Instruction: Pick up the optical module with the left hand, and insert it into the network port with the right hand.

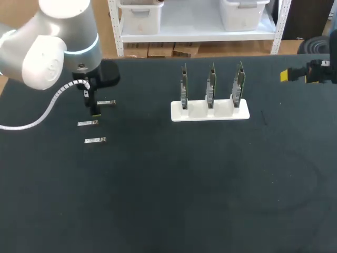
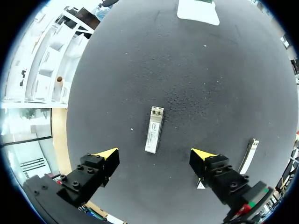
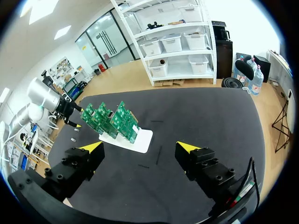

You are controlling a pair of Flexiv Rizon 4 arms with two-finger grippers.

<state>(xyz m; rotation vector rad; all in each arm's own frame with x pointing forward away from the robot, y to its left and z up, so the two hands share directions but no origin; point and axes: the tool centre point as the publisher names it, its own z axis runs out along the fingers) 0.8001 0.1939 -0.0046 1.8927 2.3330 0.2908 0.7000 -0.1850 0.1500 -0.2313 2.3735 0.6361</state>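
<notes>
Now the pick-up is only being lined up: the left gripper point(image 2: 155, 153) hangs spread wide above the optical module point(image 2: 154, 123), which lies flat and untouched on the table point(image 2: 210, 84). Next it must descend and pinch the module's long sides. The right gripper point(image 3: 140, 145) is spread too, well apart from the boards point(image 3: 112, 122).

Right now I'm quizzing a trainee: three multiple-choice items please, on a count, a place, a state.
1. Green boards in the white stand: A two, B three, C five.
2. The optical module nearest the left gripper lies: A on the stand, B on the table between its fingers, C atop a board.
3. The right gripper is: A open, B shut on a module, C shut on a board.
Answers: B, three stand upright; B, flat between the yellow tips; A, fingers spread, nothing between.
</notes>
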